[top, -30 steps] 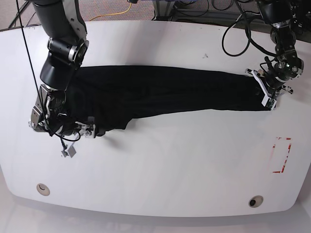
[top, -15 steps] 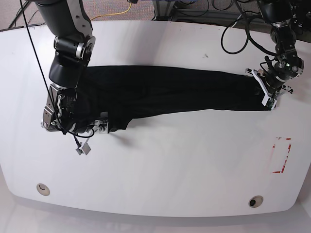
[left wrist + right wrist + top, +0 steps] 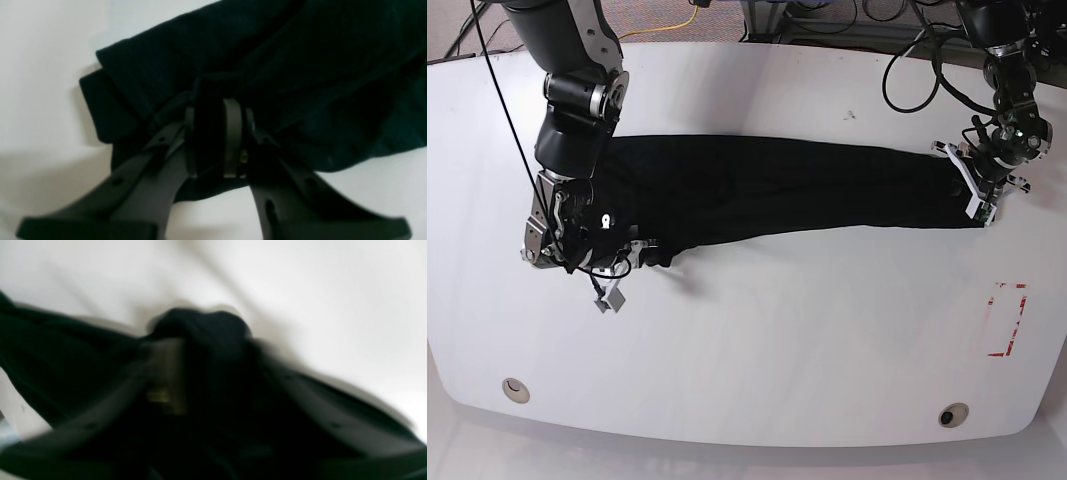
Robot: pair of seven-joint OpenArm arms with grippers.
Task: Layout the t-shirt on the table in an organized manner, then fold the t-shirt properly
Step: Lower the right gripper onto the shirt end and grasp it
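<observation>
The black t-shirt point(image 3: 767, 190) lies as a long band across the white table point(image 3: 777, 340). At its right end in the base view, my left gripper point(image 3: 980, 200) is shut on the fabric. The left wrist view shows that gripper point(image 3: 213, 140) with a fold of the t-shirt point(image 3: 300, 66) pinched between its pads. My right gripper point(image 3: 649, 250) is at the shirt's lower left corner. In the blurred right wrist view, a bunch of t-shirt point(image 3: 50, 350) fills the right gripper point(image 3: 210, 366), which is closing on it.
A red dashed rectangle point(image 3: 1007, 320) marks the table at the right. Two round grommets point(image 3: 515, 389) point(image 3: 952, 414) sit near the front edge. Black cables point(image 3: 917, 70) loop at the back right. A small grey tag point(image 3: 607, 300) dangles under the right arm.
My right arm has slid rightward along the shirt's lower left edge and its jaws are closing on the fabric. The left arm has stayed in place, still gripping.
</observation>
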